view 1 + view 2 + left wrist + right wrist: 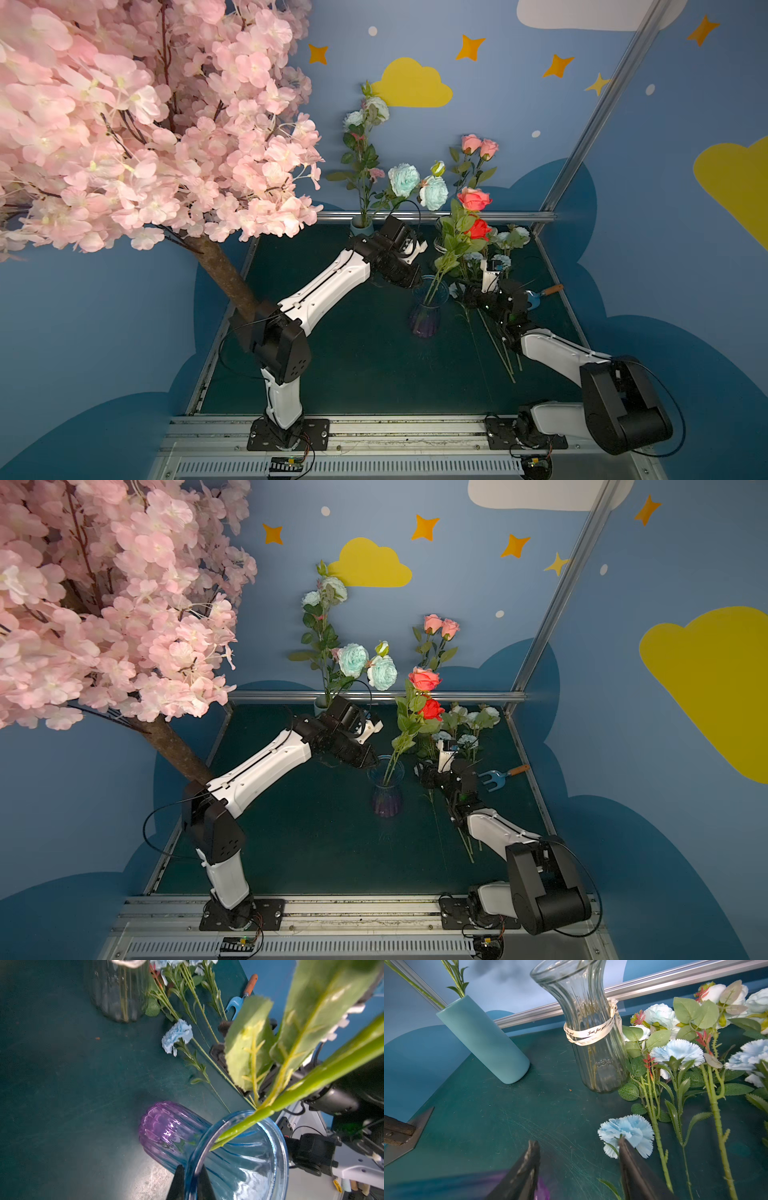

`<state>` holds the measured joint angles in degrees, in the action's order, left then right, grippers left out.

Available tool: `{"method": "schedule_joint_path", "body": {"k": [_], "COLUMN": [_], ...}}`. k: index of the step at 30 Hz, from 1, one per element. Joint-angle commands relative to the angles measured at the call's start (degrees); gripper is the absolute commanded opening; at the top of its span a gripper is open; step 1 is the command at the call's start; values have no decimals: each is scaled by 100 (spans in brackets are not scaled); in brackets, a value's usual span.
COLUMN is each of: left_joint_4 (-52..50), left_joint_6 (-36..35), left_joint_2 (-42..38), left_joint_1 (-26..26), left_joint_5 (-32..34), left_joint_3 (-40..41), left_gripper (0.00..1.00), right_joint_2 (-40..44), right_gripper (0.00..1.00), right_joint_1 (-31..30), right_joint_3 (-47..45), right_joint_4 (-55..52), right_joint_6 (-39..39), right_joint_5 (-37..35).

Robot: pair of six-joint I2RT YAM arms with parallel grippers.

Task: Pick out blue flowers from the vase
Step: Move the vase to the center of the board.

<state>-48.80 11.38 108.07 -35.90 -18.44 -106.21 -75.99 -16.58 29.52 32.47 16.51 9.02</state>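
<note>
We see our left claw [190, 1167] pinching the rim of the blue-and-purple vase [162, 1128], a finger on either side of the glass; green stems [239, 1128] lean out of it. Our right claw [578, 1145] hangs spread above the desk [488, 1115]; the blue flowers [627, 1130] lie on the desk just beside it, next to the clear vase [591, 1053], to the right of the pinched vase.

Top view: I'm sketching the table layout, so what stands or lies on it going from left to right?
Blossom tree trunk → teal vase → blue-purple glass vase → blue flowers lying on the table → blue hand fork.
</note>
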Motion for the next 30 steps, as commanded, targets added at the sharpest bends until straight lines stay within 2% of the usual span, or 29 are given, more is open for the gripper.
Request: {"method": "schedule_joint_path", "body": {"k": [1,5,9,14,21,24,30], "left_joint_4": [152,41,-119,-217,-889,-964,-823], "left_joint_6": [-170,-206,-242,-206,-45,27,165], "left_joint_2": [55,354,712,1195,2289,2516,2612], "left_joint_1": [138,241,383,556,844,969,1208], "left_joint_5": [237,678,850,769,289,186,-38], "left_joint_3": [-629,-1077,-1615,-2393,-4146,-4448,-4469], "left_gripper": [3,3,3,3,3,3,3], "right_joint_2": [143,150,149,132,79,67,50], "right_gripper": [64,69,70,70,70,70,71], "right_joint_1": [19,31,27,38,40,45,45], "right_joint_3": [-78,-78,-73,-70,-25,-11,-7], "right_joint_4": [207,216,232,242,207,198,194], "right_joint_6": [-11,-13,0,10,19,27,45], "right_joint_5": [-45,0,34,48,110,118,146]}}
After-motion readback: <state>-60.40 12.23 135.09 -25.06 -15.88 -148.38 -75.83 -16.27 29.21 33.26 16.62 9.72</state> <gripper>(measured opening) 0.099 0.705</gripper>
